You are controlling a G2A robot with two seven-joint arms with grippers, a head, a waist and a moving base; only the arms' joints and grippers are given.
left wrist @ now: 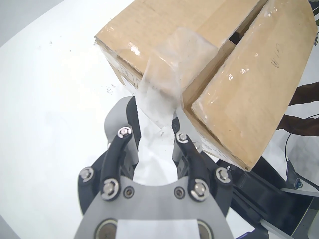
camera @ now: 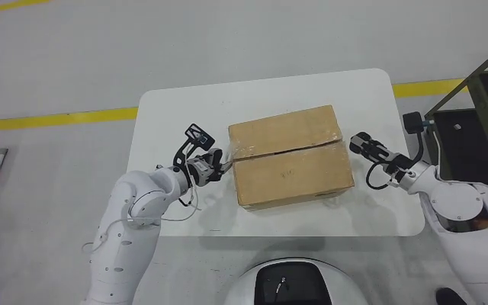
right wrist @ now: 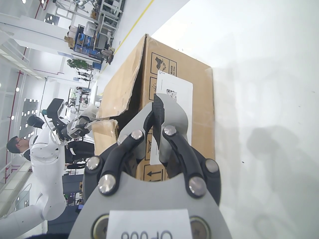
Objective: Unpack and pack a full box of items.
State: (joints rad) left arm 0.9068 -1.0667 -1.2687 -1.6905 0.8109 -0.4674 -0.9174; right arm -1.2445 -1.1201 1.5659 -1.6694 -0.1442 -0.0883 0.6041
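Note:
A brown cardboard box (camera: 290,156) lies in the middle of the white table (camera: 175,114), its top flaps closed along a centre seam. My left gripper (camera: 221,162) is at the box's left end. In the left wrist view the box (left wrist: 174,8) has a strip of clear tape (left wrist: 182,48) peeled up from the seam, and the strip's loose end hangs between the open fingers of my left gripper (left wrist: 154,116). My right gripper (camera: 354,142) is at the box's right end. There it (right wrist: 157,100) is shut with nothing in it, right in front of the white label (right wrist: 177,88), and a torn flap (right wrist: 124,93) stands slightly raised.
Bare table surface lies in front of the box (camera: 305,221) and behind it. A dark rack (camera: 465,137) stands off the table's right edge, close to my right arm. A yellow floor line (camera: 69,118) runs behind the table.

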